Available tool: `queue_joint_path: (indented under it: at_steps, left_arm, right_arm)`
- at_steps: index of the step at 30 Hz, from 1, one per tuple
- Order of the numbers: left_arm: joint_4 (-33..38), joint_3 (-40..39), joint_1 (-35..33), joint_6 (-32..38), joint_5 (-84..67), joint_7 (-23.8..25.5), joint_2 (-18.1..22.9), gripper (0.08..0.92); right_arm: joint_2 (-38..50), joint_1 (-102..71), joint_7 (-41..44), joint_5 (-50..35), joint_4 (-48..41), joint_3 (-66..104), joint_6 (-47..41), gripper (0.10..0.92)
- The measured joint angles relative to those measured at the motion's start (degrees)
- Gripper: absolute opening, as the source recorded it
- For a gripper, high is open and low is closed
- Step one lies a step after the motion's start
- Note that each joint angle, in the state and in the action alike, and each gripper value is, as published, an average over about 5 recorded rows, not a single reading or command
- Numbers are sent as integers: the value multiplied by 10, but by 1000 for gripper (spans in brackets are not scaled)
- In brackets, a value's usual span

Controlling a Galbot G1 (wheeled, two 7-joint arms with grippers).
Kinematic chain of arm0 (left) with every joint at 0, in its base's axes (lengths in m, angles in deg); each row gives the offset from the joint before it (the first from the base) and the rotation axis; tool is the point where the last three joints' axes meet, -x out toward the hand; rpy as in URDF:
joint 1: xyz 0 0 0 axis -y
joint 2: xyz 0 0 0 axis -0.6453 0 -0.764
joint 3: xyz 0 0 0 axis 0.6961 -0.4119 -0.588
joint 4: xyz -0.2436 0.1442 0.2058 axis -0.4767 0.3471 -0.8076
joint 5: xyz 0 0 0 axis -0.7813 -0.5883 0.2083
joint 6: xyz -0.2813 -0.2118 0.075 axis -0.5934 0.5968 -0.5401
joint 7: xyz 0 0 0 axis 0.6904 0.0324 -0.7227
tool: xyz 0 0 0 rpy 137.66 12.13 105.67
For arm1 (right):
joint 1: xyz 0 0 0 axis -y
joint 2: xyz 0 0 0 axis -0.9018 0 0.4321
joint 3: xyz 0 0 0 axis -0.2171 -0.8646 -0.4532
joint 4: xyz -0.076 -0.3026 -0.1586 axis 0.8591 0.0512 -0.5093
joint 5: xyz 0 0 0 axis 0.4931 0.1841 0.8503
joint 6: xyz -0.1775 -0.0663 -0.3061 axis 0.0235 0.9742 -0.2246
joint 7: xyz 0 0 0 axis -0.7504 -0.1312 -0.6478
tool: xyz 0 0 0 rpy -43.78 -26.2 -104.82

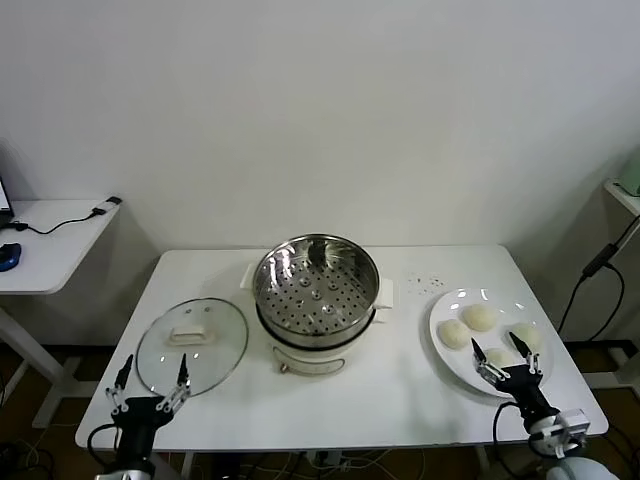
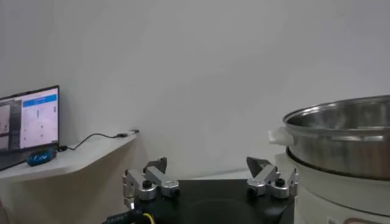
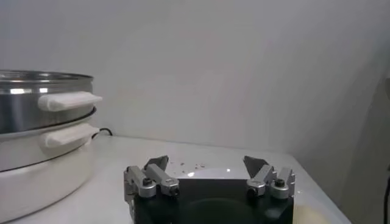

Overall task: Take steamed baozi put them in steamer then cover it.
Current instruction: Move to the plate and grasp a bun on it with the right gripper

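The steamer (image 1: 316, 300), a shiny steel pot with a perforated tray on a white base, stands mid-table with nothing in it. Its glass lid (image 1: 192, 345) lies flat on the table to its left. Several cream-white steamed baozi (image 1: 480, 317) rest on a white plate (image 1: 445, 362) at the right. My right gripper (image 1: 497, 352) hovers open over the plate's near edge, partly hiding one bun. At the lid's near rim, my left gripper (image 1: 152, 378) stands open and holds nothing. The wrist views show the left gripper (image 2: 207, 165) and the right gripper (image 3: 206, 163) spread wide, with the steamer (image 2: 341, 137) (image 3: 36, 122) to one side.
The white table (image 1: 400, 400) ends just behind both grippers. A side desk (image 1: 50, 240) with a cable and a blue mouse stands at the far left, with a lit monitor (image 2: 33, 122) on it. A dark cable (image 1: 600, 270) hangs at the right.
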State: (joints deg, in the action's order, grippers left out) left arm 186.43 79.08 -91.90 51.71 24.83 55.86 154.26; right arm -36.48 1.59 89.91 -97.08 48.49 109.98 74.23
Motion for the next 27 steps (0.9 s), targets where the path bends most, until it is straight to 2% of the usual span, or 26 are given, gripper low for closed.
queue_joint_path:
  at_steps: [6, 14, 20, 27]
  left_arm:
    - [0, -1, -3, 1, 1, 0, -4, 823]
    - [0, -9, -12, 7, 1, -1, -7, 823]
    - [1, -15, -16, 10, 2, -4, -6, 823]
    - [-3, -17, -20, 14, 1, -6, -3, 823]
  right_arm:
    - [67, 30, 66, 46, -22, -8, -27, 823]
    - [207, 129, 213, 144, -99, -66, -51, 823]
    - [283, 272, 317, 220, -180, -182, -40, 823]
    - [311, 484, 406, 287, -285, -378, -16, 823]
